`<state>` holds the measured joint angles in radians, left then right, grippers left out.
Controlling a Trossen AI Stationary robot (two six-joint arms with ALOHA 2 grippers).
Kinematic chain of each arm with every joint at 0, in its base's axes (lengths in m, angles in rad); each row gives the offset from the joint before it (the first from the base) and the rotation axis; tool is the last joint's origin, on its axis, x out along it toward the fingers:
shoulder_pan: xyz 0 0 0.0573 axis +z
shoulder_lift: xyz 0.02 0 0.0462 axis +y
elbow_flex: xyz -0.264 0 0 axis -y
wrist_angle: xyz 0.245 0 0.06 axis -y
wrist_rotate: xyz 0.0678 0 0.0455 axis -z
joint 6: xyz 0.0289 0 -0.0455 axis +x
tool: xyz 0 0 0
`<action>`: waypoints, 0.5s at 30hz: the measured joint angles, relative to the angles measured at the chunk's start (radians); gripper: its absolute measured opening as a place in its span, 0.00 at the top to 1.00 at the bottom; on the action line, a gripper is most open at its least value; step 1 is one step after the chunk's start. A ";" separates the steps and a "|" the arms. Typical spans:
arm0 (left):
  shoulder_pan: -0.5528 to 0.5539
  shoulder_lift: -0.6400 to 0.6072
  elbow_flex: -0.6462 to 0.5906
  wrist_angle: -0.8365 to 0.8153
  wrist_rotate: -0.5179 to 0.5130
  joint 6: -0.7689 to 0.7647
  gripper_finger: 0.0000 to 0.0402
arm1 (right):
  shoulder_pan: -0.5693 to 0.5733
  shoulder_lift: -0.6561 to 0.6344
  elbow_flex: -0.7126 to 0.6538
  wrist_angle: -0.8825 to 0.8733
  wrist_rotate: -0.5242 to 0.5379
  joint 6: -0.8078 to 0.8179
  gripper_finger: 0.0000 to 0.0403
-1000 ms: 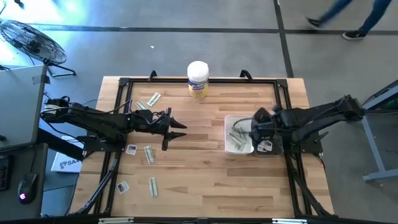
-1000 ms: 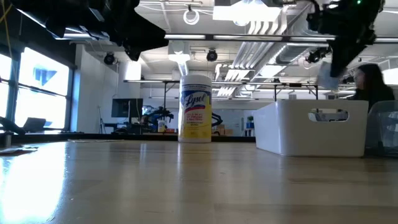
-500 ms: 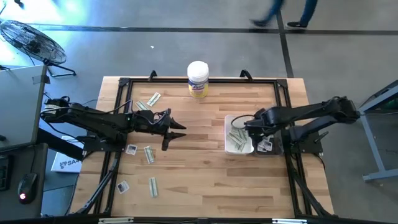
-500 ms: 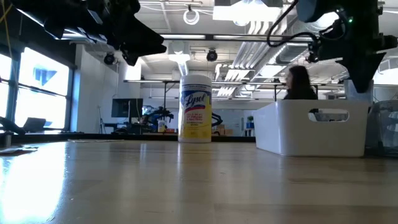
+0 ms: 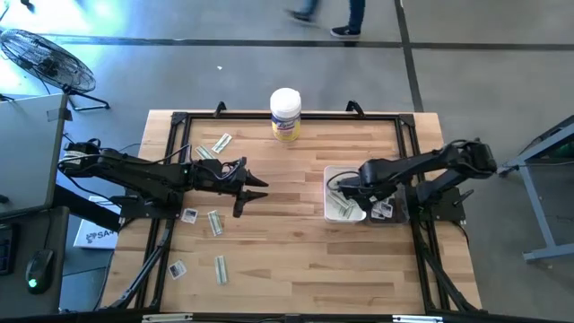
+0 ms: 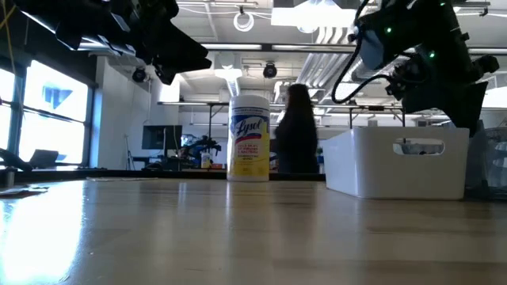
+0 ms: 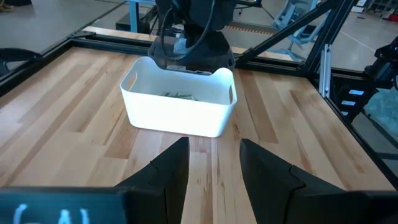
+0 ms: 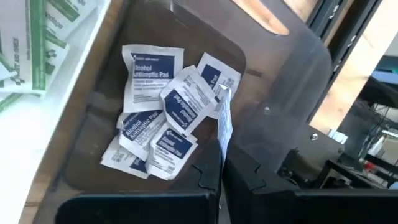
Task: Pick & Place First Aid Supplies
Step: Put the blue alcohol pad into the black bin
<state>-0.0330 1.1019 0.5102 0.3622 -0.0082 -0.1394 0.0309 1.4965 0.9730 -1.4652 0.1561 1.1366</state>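
Fingers of the right gripper (image 8: 221, 163) are pinched tight on a small white packet (image 8: 224, 121), held edge-on betw. the tips. Just beyond it sits a dark clear-walled bin (image 8: 186, 37) w/ a pile of white alcohol-pad packets (image 8: 163, 121), blue print on them, lying flat and overlapping. Beside that bin, a white bin (image 8: 56, 93) shows green-white strip packets (image 8: 28, 43) inside. In the high view the right gripper (image 5: 345, 187) hangs over the dark bin w/ white packets; the white bin (image 5: 329, 190), which holds green-white strips (image 5: 342, 202), is just beside it, away from the right arm's base. Left gripper (image 5: 255, 186) hovers above bare wood near table centre, fingers (image 7: 171, 171) apart w/ a clear gap, nothing betw. them; its wrist view looks across at the white bin (image 7: 180, 112) w/ the right arm above it. More supplies lie loose on the table (image 5: 296, 260) around the left arm: strips at (image 5: 221, 142), (image 5: 214, 222), (image 5: 221, 268), small white squares at (image 5: 189, 215) and (image 5: 178, 268). A white canister (image 5: 285, 113) w/ yellow label stands upright at the far edge. Low view: canister (image 6: 249, 138) and white bin (image 6: 396, 162) well apart, a person (image 6: 296, 131) standing in the room behind.
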 joint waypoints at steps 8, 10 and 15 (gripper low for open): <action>0.000 0.000 0.000 -0.021 0.000 0.000 0.65 | -0.050 0.037 -0.044 0.053 -0.039 -0.047 1.00; 0.000 0.000 0.000 -0.026 0.000 0.000 0.65 | -0.064 0.035 -0.079 0.078 -0.042 -0.067 1.00; 0.000 0.000 0.000 -0.025 -0.001 0.000 0.65 | -0.084 0.035 -0.145 0.076 0.025 -0.066 0.95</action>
<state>-0.0330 1.1019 0.5102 0.3374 -0.0088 -0.1394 -0.0532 1.5314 0.8279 -1.3892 0.1811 1.0710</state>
